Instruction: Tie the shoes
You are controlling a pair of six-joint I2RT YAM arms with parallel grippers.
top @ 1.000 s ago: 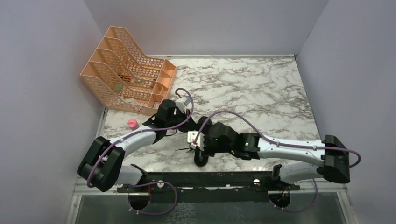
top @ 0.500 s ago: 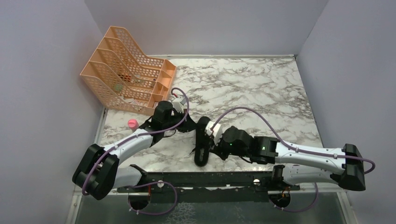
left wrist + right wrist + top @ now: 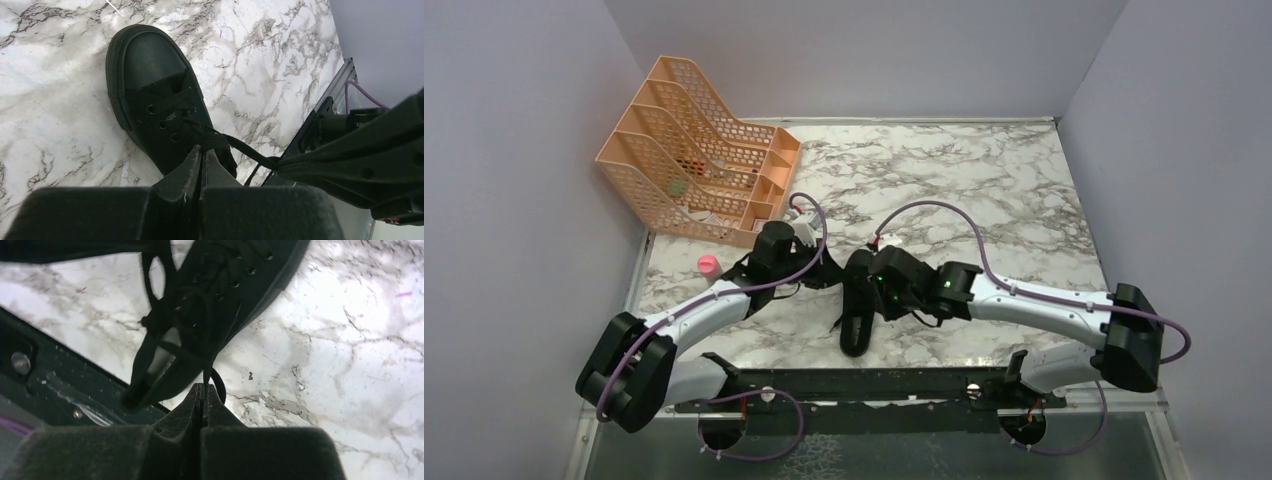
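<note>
The black shoe lies on the marble desk close to the front edge, between the 2 arms, heel toward the rail and its thin laces pulled loose above the eyelets. The left gripper has its jaws clenched on a lace right at the tongue, and the right gripper pinches another strand just beside the shoe's side. An orange file rack and a pink cap sit close together at the left.

Matt cloth shoe; glossy marble-look table
</note>
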